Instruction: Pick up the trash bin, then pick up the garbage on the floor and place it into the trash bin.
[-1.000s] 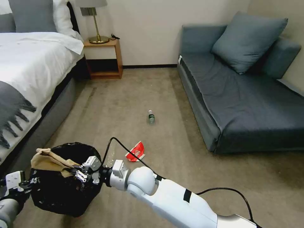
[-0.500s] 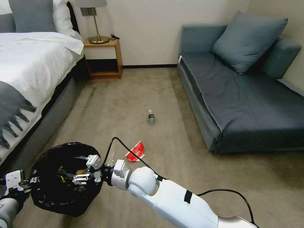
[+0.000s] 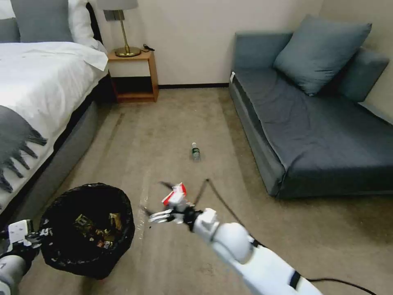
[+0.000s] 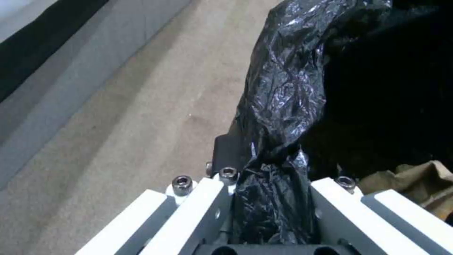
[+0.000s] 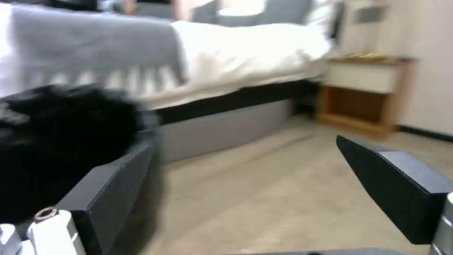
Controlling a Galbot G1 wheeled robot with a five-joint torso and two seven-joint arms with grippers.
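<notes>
Tan bag (image 4: 427, 180) now inside the bin (image 3: 88, 229), rim clamped by left end effector (image 4: 271, 198); right end effector (image 3: 157, 215), open and empty, has swung to the bin's 3 o'clock, wrapper (image 3: 175, 193) and bottle (image 3: 195, 151) outstanding.

The left gripper (image 4: 271, 198) is closed on the rim of the trash bin (image 4: 283, 106), with a bunched fold of the crinkly black liner pinched between its two white finger bars. The liner rises from the grip and curves around the bin's dark interior. A crumpled tan paper bag (image 4: 415, 179) lies inside the bin near the gripper. Beige-brown carpet of the floor (image 4: 137, 117) extends beside the bin to a grey bed base (image 4: 61, 67).
</notes>
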